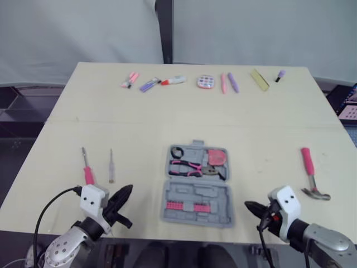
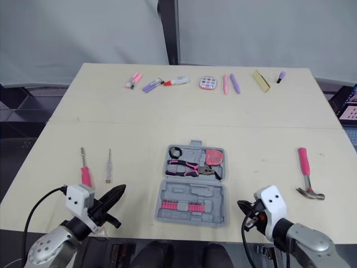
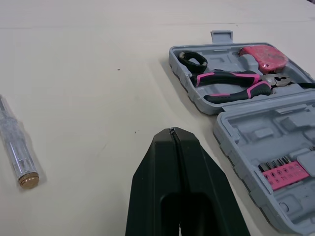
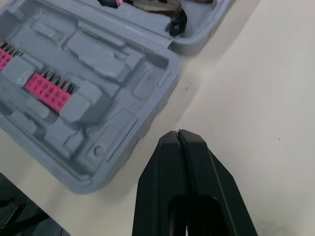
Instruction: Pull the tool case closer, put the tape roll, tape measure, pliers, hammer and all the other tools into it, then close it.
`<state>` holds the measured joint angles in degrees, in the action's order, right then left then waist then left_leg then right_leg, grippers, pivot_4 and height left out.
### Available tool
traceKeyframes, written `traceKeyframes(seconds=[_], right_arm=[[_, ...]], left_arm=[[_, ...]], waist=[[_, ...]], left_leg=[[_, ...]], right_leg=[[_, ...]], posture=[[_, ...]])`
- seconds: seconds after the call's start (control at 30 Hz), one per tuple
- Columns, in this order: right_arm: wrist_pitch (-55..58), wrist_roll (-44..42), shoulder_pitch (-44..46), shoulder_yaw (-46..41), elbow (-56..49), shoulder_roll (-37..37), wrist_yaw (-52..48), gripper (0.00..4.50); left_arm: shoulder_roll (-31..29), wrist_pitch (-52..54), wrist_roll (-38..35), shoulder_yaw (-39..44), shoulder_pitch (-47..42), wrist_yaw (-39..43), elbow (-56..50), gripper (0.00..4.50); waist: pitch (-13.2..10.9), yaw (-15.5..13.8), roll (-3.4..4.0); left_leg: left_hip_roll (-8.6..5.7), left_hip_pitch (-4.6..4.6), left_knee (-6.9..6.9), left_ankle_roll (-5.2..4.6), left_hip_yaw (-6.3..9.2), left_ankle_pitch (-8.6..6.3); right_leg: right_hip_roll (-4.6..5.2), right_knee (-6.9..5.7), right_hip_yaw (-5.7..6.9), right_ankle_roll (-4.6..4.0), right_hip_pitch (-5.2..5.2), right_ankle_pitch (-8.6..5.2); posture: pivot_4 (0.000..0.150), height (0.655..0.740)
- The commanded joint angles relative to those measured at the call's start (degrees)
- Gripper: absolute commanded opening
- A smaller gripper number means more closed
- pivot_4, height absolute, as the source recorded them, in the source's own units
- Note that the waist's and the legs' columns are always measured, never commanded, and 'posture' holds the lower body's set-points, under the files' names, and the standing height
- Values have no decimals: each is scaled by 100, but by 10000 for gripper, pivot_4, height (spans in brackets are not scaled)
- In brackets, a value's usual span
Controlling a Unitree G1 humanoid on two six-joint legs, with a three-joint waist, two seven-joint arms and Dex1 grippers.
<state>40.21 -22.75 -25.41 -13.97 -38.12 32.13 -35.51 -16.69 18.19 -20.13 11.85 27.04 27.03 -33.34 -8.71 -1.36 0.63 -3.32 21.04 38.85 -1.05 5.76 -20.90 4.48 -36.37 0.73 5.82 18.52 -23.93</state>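
**Case open at the near edge, three tools still out on the table**

The grey tool case (image 1: 196, 184) lies open and flat on the pale table (image 1: 167, 123), in the middle and close to the near edge. Its far half holds the black tape roll (image 1: 177, 152) at the left, the pink tape measure (image 1: 217, 157) at the right, and the pink-and-black pliers (image 1: 187, 167) lying across just near of them. The near half carries a pink bit set (image 1: 187, 206) in its moulded tray.

The hammer (image 1: 310, 174), with a pink grip, lies well apart to the right of the case, its head toward the near side. To the left of the case lie a pink-handled screwdriver (image 1: 87, 169) and, just to its right, a clear screwdriver (image 1: 111, 167), both pointing far.

The left gripper (image 3: 172, 132) is at the near edge between the screwdrivers and the case, its fingers pressed together and empty, tips aimed toward the case. The right gripper (image 4: 178, 132) is near the right corner of the case's near half, also pinched closed on nothing, tips aimed left at that half.

A row of small items (image 1: 206, 82) in pink, purple and yellow runs along the far edge of the table
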Motion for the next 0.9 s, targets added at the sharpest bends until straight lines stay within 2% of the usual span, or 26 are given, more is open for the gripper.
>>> traceKeyframes(seconds=[0.03, 0.13, 0.2, 0.27, 0.3, 0.33, 0.47, 0.9], right_arm=[[-122, -79, -24, -201, -88, 97, -35, 522], [-125, -113, -30, -256, -54, 157, -52, 522], [-77, -191, -38, -302, -59, 183, -86, 5857], [-51, -269, -58, -334, -78, 212, -136, 13422], [-49, -294, -66, -344, -83, 226, -148, 19765], [-45, -315, -77, -345, -86, 246, -164, 23624], [-32, -416, -121, -332, -103, 320, -237, 44738], [-79, -591, -204, -324, -115, 418, -281, 44738]], left_arm=[[-67, -379, 49, -7, 51, 168, 274, 0], [-94, -604, 79, -43, 40, 292, 553, 0], [-77, -684, -37, -55, 28, 422, 736, 5633], [-85, -816, -42, -60, 26, 516, 914, 13347], [-92, -908, -20, -57, 23, 562, 1021, 19310], [-95, -990, -10, -51, 16, 609, 1126, 23831], [-102, -1181, -10, -52, -17, 703, 1345, 44770], [-158, -1314, 47, -52, 6, 699, 1309, 44770]], waist=[[-1, 9, 1], [-1, 4, 2], [-1, 2, 2], [-1, -3, 2], [-1, -2, 2], [-1, -2, 2], [-1, 0, 2], [-1, 1, 2]], left_leg=[[0, 0, 0, 0, 0, 0], [1, 0, 0, 0, 0, 0], [1, 0, 1, 0, 0, 0], [1, 1, 1, 0, 0, 0], [0, 1, 2, 0, 1, 0], [0, 1, 2, 0, 0, 0], [1, 1, 3, -1, 0, 0], [1, 0, 3, -1, 0, 0]], right_leg=[[-1, 2, 0, 0, 1, 0], [-3, 2, 1, 0, 2, 0], [-2, 0, 1, 0, 1, 0], [-1, -2, 0, 0, 1, 0], [-1, -3, 1, 0, 0, 0], [-1, -4, 1, 0, 0, 0], [-1, -5, 3, 0, 0, 0], [-1, -8, 3, 0, 0, 0]], posture=[[1500, 7134], [1500, 7134], [1500, 7134], [1500, 7134], [1500, 7134], [1500, 7134], [1500, 7134], [1500, 7134]])
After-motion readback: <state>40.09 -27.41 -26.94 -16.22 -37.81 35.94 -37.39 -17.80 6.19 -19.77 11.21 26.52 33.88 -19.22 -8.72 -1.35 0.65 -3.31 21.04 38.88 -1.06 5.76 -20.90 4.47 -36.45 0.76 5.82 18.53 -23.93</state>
